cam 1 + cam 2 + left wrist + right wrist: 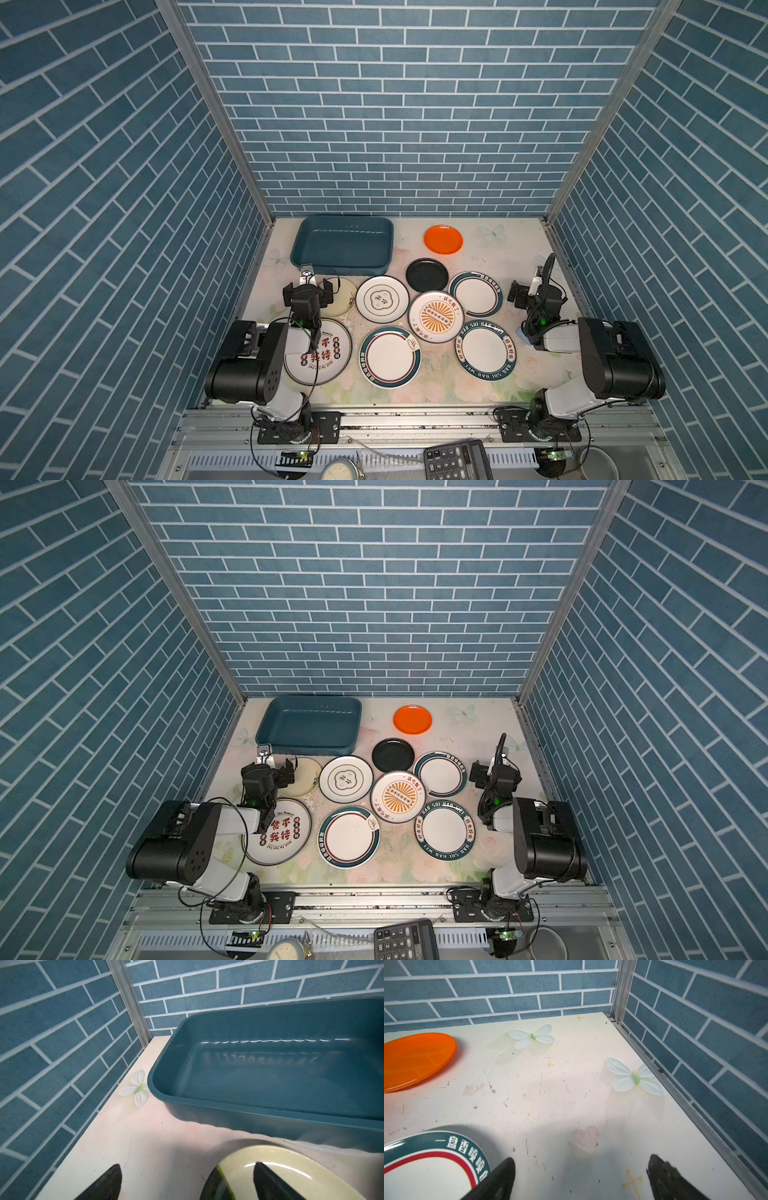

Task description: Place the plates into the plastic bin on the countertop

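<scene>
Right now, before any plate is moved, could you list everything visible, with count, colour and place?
plastic bin: one, dark teal, back left, empty.
orange plate: one, orange, right of bin.
black plate: one, black, centre back.
cream plate: one, cream, just before bin.
printed white plates: three, white with characters, centre and front left.
teal-rimmed plates: three, white, front centre, front right, right.
countertop: one, pale floral, under everything.
calculator: one, black, below front rail.
brick-pattern walls: three, blue, around countertop.
left gripper: one, black, open above cream plate's edge.
right gripper: one, black, open above countertop, right side.
</scene>
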{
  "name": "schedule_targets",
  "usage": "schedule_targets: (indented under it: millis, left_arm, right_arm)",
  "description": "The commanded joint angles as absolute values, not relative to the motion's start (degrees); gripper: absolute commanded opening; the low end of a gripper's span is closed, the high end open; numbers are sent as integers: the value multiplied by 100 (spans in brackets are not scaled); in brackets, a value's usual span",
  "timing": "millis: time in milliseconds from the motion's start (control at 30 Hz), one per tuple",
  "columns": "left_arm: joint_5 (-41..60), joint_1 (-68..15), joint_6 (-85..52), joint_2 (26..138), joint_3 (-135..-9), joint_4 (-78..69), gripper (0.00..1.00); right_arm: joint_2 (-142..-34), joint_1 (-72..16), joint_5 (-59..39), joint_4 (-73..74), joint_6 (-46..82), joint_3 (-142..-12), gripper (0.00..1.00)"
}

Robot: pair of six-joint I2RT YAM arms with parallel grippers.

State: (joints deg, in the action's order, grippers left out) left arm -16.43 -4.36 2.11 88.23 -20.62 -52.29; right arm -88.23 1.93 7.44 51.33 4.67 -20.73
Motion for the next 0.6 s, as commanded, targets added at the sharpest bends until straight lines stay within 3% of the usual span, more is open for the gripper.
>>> schedule_targets:
  millis: [0, 567]
  left_arm:
    - [-1626, -420, 199, 8770, -2109, -5194, 100]
    - [-1630, -413, 198, 8765, -2109, -5175, 100]
  right_arm:
    - [-8825, 202, 699, 5124, 427, -2170, 99]
    - [-8842, 202, 703, 5079, 434, -2198, 99]
